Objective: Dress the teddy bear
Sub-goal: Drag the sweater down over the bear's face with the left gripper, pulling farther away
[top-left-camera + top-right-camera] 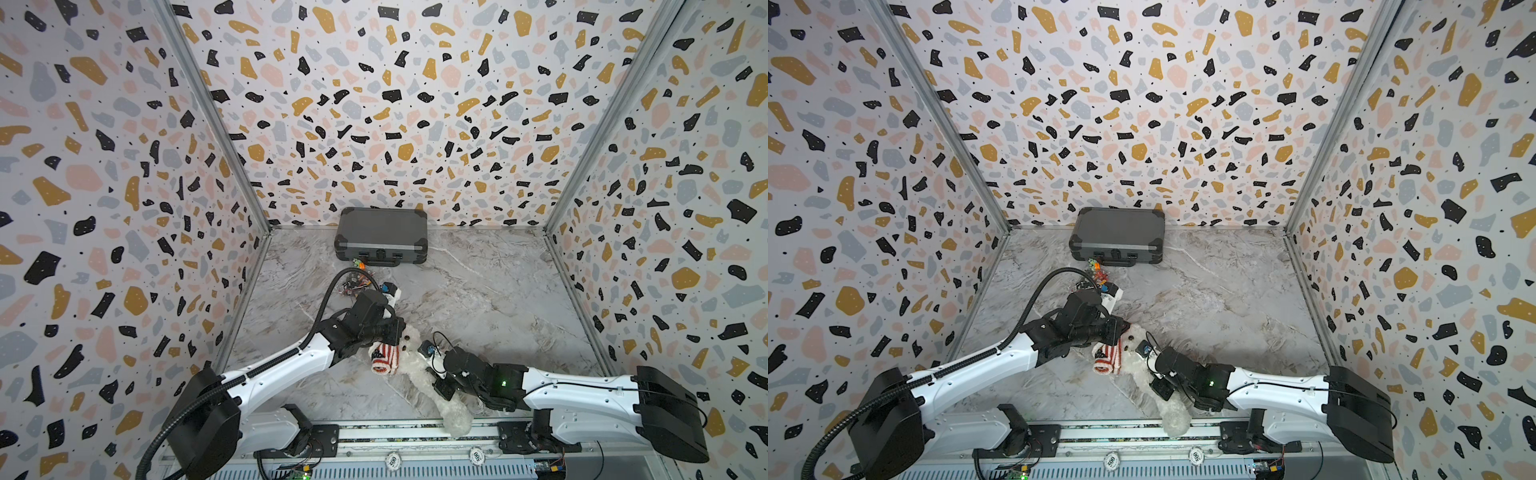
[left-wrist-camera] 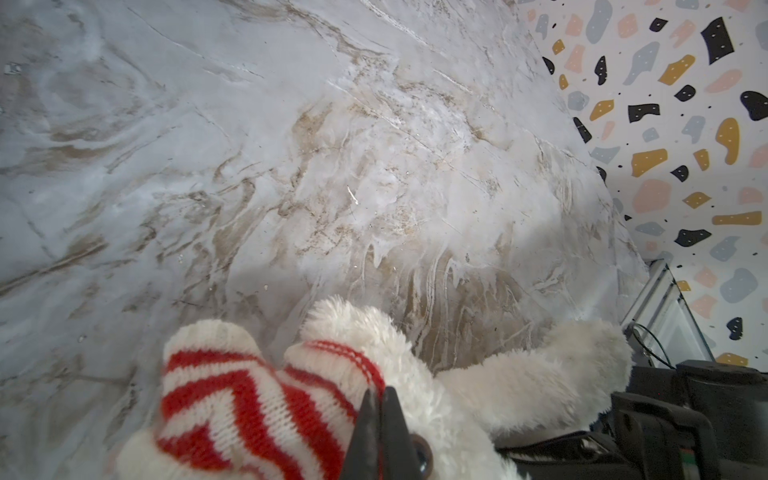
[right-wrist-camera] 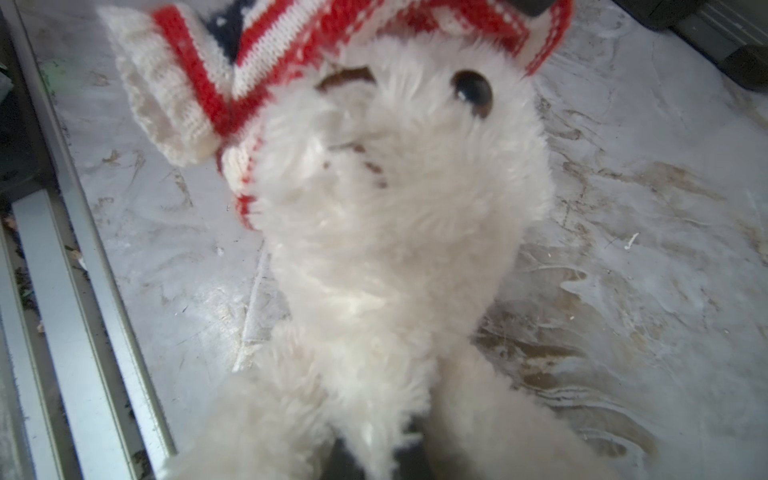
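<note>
Pinching striped ribbed-knit sweater (image 2: 249,399) | left pincer (image 2: 379,397) | fluffy teddy bear (image 3: 374,249)

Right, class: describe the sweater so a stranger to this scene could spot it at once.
On the marble table, near its front edge, lies a fluffy white bear. The sweater is bunched at its head: the only knitted, red-and-white striped thing there.

Right claw (image 3: 378,453) buried in teddy bear (image 3: 374,249) fur; clutter (image 1: 357,282) near case (image 1: 381,239) indistinct.
</note>
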You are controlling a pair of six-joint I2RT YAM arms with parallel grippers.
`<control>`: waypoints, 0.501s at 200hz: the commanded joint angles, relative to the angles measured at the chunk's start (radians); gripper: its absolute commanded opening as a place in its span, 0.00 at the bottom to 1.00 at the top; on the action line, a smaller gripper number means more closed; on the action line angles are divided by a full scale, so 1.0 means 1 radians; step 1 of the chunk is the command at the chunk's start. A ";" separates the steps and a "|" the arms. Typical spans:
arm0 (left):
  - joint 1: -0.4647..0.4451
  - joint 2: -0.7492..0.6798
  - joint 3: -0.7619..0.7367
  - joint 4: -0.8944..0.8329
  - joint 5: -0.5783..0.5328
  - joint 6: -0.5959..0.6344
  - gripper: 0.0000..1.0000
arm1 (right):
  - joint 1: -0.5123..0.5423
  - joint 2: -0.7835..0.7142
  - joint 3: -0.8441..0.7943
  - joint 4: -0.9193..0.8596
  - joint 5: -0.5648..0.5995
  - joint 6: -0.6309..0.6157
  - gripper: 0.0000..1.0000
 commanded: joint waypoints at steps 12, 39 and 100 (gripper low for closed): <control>-0.024 -0.030 0.000 0.008 0.066 0.028 0.00 | 0.003 -0.008 0.026 0.045 0.011 -0.021 0.00; -0.048 -0.036 0.022 -0.016 0.101 0.045 0.00 | 0.003 -0.021 0.019 0.063 0.026 -0.022 0.00; -0.060 -0.039 0.121 -0.093 0.101 0.055 0.00 | 0.004 -0.125 -0.068 0.250 0.072 -0.090 0.00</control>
